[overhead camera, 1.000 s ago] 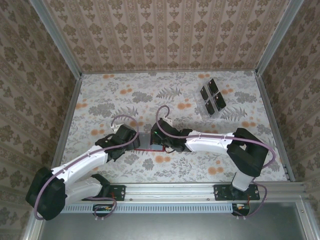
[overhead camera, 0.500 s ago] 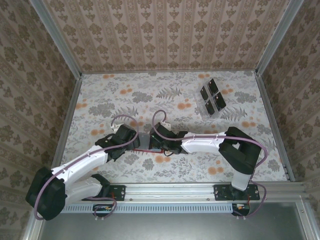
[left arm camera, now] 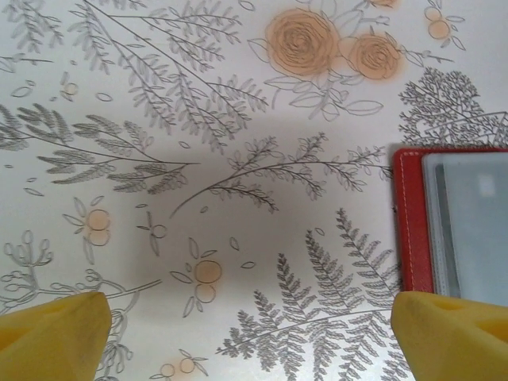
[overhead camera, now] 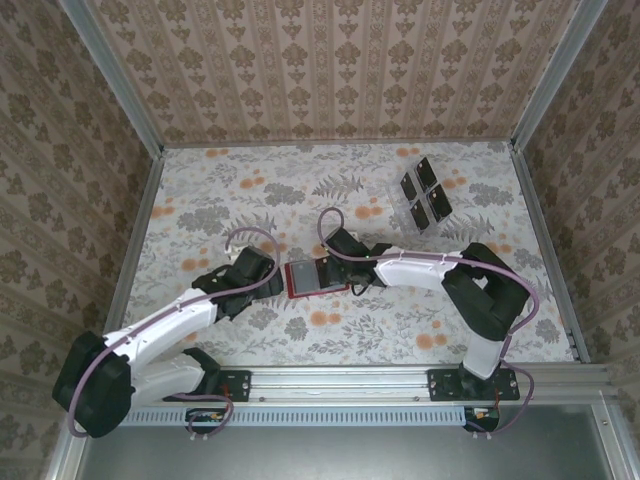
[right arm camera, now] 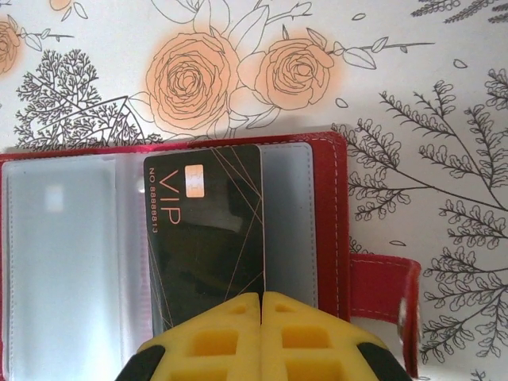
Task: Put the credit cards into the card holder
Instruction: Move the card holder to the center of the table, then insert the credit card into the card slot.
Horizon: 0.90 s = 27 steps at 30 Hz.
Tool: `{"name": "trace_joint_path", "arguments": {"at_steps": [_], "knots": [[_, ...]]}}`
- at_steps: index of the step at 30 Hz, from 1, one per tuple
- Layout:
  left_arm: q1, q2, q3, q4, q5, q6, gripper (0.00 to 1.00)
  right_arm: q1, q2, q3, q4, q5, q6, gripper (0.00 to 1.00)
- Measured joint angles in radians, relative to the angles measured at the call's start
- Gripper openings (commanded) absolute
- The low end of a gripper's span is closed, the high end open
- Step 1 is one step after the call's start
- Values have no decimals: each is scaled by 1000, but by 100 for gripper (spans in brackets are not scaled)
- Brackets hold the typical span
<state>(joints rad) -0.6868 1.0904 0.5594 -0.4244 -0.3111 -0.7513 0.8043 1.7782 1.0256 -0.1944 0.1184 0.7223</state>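
The card holder (overhead camera: 312,277), a red wallet, lies open on the flowered table between my two grippers. Its grey pockets face up in the right wrist view, inside the red cover (right arm camera: 327,230). A black credit card (right arm camera: 208,238) marked VIP lies flat on the right-hand pocket. My right gripper (right arm camera: 261,298) is shut, its tips meeting over the card's near edge. My left gripper (left arm camera: 254,341) stands open just left of the holder's red edge (left arm camera: 413,222), with bare table between its fingers (left arm camera: 55,333). More credit cards (overhead camera: 425,192) sit at the back right.
A clear plastic tray (overhead camera: 405,215) holds the dark cards at the back right. The holder's strap (right arm camera: 381,290) sticks out to the right of the cover. Patterned walls and metal rails close the table on three sides.
My right gripper has moved down and a little to the right over the card holder, which now shows open from above. The left arm has barely moved.
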Motion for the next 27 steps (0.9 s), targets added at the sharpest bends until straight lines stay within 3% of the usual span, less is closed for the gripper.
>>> {"name": "trace_joint_path", "arguments": {"at_steps": [12,18,27], "knots": [[-71,164,70,55,68,26,100,-4,-147,-51,116,-174,68,0],[-115,201,77,72,45,17,100,-26,-236,-104,198,-179,105,0],[-177,260,88,68,-16,-28,100,-63,-241,-234,314,-182,146,0]]}}
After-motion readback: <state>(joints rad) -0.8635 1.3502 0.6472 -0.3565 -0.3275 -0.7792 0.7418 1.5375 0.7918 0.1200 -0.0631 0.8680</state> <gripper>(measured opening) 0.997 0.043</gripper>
